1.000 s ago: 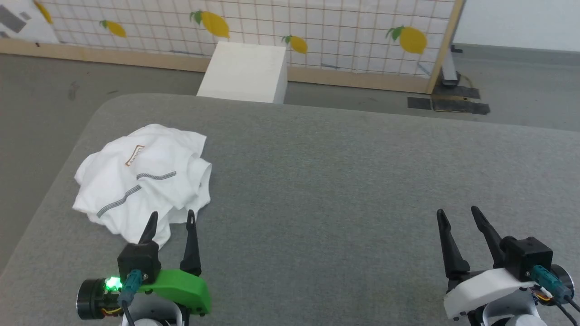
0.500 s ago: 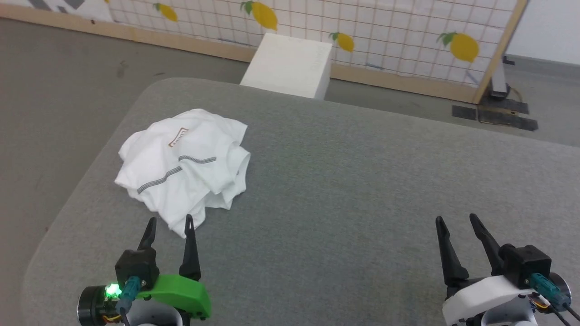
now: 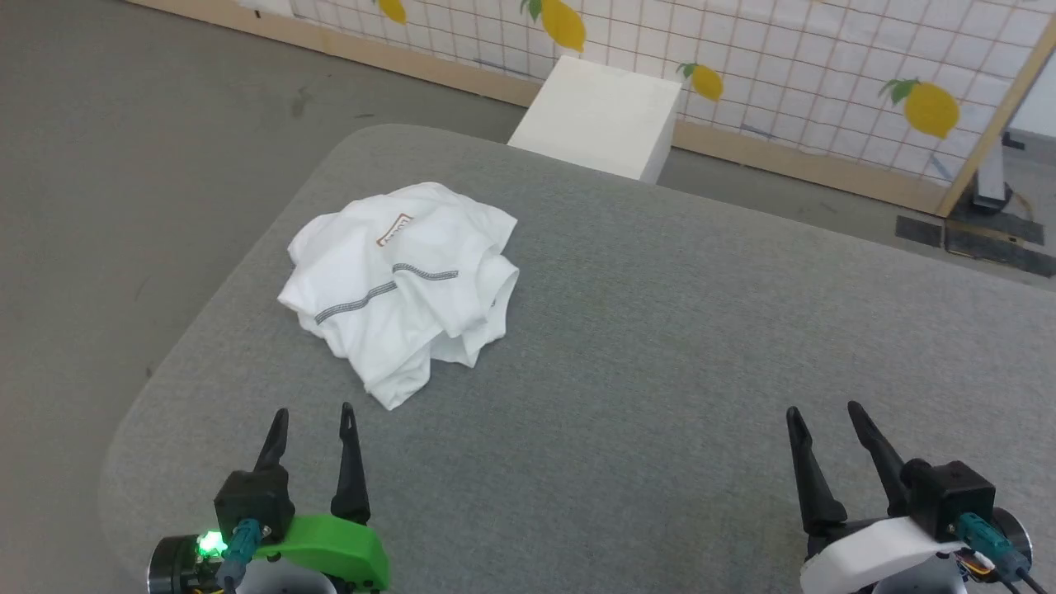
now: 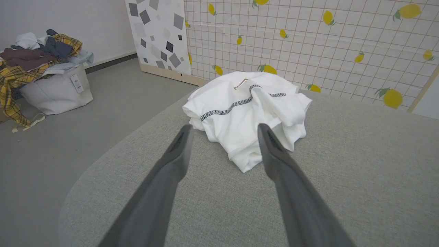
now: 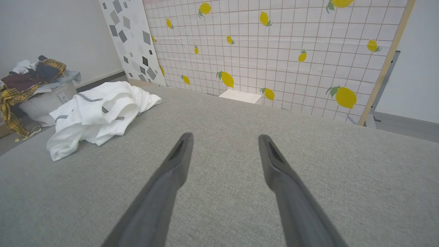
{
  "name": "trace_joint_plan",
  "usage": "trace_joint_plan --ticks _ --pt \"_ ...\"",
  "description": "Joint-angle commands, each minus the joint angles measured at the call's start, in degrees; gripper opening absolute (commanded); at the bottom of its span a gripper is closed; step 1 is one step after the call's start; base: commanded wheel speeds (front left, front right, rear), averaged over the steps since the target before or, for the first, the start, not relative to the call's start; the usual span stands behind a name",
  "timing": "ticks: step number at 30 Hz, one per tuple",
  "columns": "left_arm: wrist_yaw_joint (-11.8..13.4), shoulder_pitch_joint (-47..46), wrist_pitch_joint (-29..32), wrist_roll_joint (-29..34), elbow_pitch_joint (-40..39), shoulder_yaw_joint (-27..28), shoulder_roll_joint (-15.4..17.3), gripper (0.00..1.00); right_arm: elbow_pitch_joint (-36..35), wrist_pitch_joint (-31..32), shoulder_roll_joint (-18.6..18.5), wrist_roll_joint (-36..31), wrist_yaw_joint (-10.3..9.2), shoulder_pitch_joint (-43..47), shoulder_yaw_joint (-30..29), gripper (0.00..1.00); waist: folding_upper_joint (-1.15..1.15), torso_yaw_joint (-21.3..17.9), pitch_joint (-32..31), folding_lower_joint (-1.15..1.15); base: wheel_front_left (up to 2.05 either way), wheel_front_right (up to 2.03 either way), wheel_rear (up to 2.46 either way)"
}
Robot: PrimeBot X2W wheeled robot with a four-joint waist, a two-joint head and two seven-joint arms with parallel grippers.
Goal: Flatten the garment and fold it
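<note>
Nothing's really started yet: the T-shirt (image 3: 406, 285) sits crumpled near the table's (image 3: 660, 346) far left corner, both the left gripper (image 3: 314, 417) and right gripper (image 3: 823, 417) hang spread and empty, so next it probably needs to grab an edge and spread it.

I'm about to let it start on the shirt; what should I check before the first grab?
1. Left gripper open and empty: ok.
2. Right gripper open and empty: ok.
3. Garment lying wholly on the grey table: ok.
4. Garment flattened: not ok, it is a crumpled heap.
5. Collar, hem and sleeves told apart in the heap: cannot tell.
</note>
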Motion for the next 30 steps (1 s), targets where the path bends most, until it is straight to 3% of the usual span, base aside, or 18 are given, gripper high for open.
trace_joint_plan --ticks 1,30 --pt "0.4 0.9 -0.6 -0.4 0.2 -0.2 -0.2 1.0 0.3 -0.7 0.0 -0.1 -0.06 0.8 0.0 1.0 0.0 1.1 0.0 0.0 0.0 0.0 0.0" --pt "0.7 0.1 -4.2 1.3 2.1 1.2 -0.1 1.0 2.6 -4.3 0.0 0.5 -0.08 1.5 -0.1 1.0 0.0 5.4 1.0 0.0 0.0 0.0 0.0"
